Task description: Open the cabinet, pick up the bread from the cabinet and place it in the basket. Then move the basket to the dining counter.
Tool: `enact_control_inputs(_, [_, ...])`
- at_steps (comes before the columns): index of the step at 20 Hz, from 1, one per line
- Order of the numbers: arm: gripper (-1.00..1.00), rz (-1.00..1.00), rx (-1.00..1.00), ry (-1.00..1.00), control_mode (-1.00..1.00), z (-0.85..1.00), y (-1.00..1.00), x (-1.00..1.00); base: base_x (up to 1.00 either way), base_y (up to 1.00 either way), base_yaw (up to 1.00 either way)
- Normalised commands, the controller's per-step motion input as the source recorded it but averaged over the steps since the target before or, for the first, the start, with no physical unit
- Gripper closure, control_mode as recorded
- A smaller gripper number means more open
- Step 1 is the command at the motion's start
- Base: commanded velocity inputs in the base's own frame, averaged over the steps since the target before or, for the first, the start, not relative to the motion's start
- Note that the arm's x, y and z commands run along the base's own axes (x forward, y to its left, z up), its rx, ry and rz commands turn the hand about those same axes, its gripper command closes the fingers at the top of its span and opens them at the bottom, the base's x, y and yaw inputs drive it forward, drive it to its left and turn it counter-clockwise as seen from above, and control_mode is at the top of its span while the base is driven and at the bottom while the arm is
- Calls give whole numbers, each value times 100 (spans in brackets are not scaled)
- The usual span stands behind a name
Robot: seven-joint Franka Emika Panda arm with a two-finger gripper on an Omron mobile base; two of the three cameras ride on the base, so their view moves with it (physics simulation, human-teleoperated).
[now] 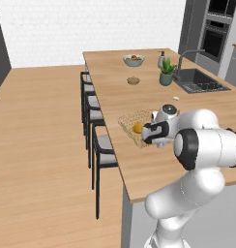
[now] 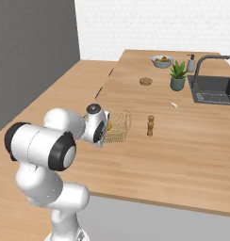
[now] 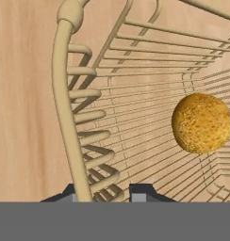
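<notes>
Straddling the basket rim, gripper fingers sit one each side, apparently clamped on it. Basket rests on dining counter, bread inside, away from the gripped rim. Risk: thin-wire grip slips, basket tilts, bread rolls out.

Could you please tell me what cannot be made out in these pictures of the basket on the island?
- Left base view: the white arm covers the near side of the tan wire-mesh basket.
- Right base view: the hand hides most of the round golden bread roll.
- Hand view: the grey hand body hides what lies below the fingertips straddling the basket rim.
</notes>
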Motion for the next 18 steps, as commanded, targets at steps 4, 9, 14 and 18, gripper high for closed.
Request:
enact_control_inputs(4, [100, 0, 1, 0, -100, -41, 0, 59, 0, 0, 0])
enact_control_inputs(9, [100, 0, 3, 0, -100, -34, 0, 44, 0, 0, 0])
enact_control_inputs(14, [100, 0, 5, 0, -100, 0, 0, -9, 0, 0, 0])
enact_control_inputs(18, [-100, 0, 1, 0, -100, 1, 0, -6, 0, 0, 0])
